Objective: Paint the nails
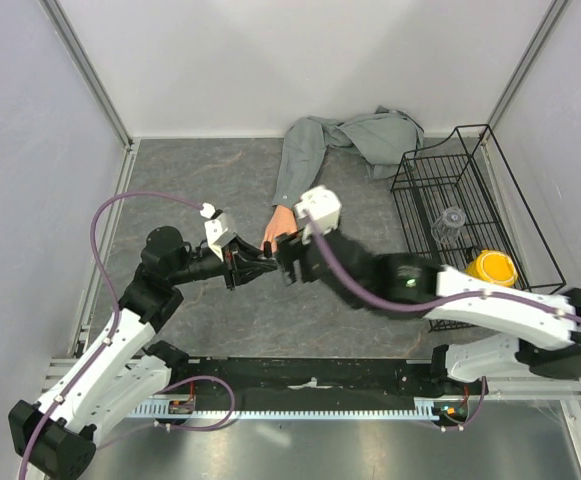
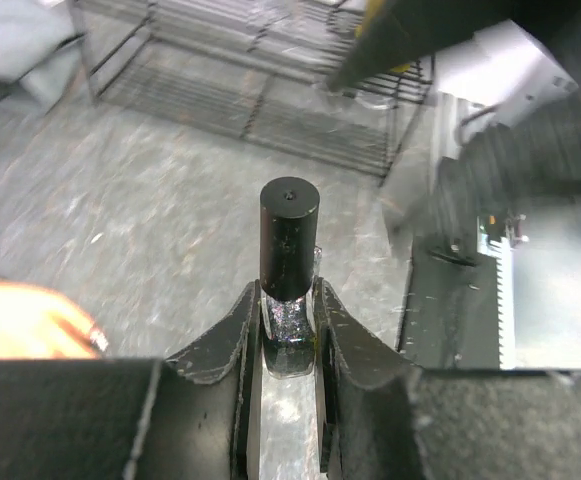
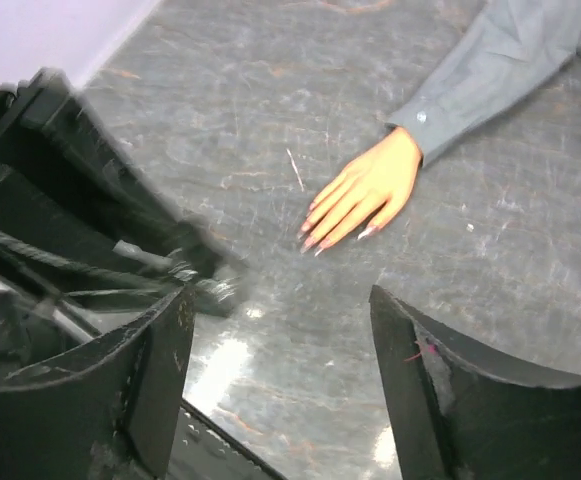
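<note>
Left gripper (image 2: 288, 310) clamped on a small glassy bottle (image 2: 289, 250) with a black cylindrical cap; right gripper (image 3: 280, 340) wide, nothing in it. Nails (image 3: 315, 240) — tiny, pinkish, pointed — tip the smooth peach hand (image 3: 365, 190), flat on the scuffed grey table (image 1: 220, 180), cloth sleeve (image 3: 490, 80) at its wrist. Black wire basket (image 1: 440, 190) at right holds a clear cup (image 1: 451, 220) and a round yellow thing (image 1: 491, 267).

One mannequin hand (image 3: 362, 195), one capped bottle (image 2: 289, 245), one wire rack (image 1: 470, 180), one shirt (image 1: 370, 135).

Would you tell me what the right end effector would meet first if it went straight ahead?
Probably the left gripper and the bottle it holds; depth is unclear.
</note>
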Robot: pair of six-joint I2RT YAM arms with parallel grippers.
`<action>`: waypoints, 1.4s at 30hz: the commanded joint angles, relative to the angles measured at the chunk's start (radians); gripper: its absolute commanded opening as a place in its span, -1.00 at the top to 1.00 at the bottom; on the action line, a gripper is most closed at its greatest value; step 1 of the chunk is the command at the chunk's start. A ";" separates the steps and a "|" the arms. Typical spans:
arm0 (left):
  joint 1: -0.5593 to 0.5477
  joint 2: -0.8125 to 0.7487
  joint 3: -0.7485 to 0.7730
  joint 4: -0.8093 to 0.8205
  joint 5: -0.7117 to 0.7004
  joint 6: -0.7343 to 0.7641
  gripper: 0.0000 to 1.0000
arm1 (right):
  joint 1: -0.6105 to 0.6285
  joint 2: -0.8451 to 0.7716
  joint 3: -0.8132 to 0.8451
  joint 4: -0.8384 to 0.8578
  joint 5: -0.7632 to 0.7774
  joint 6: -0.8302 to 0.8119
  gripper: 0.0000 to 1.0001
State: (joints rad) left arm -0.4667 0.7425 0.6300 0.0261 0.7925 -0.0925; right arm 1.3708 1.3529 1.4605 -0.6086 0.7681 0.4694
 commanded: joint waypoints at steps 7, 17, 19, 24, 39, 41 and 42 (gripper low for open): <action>-0.009 0.132 -0.024 0.449 0.496 -0.303 0.97 | -0.300 -0.141 -0.081 0.058 -1.076 -0.342 -0.34; -0.029 0.139 -0.033 0.469 0.514 -0.323 0.96 | -0.329 -0.064 -0.008 0.066 -1.115 -0.364 0.19; -0.030 0.146 -0.030 0.469 0.518 -0.323 0.97 | -0.334 -0.069 -0.008 0.078 -1.112 -0.364 0.16; -0.032 0.144 -0.032 0.469 0.519 -0.322 0.96 | -0.338 -0.069 0.004 0.087 -1.133 -0.361 0.03; -0.033 0.124 -0.026 0.448 0.466 -0.294 0.96 | -0.343 -0.064 0.003 0.080 -1.124 -0.331 1.00; -0.033 0.097 -0.012 0.298 0.307 -0.166 0.97 | -0.337 -0.064 0.004 0.070 -1.030 -0.302 1.00; -0.032 0.068 0.012 0.222 0.224 -0.115 0.97 | -0.325 -0.067 0.001 0.070 -0.956 -0.255 1.00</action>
State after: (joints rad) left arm -0.4950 0.8799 0.5949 0.4149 1.2411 -0.3756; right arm 1.0321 1.2945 1.4319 -0.5507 -0.3500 0.1356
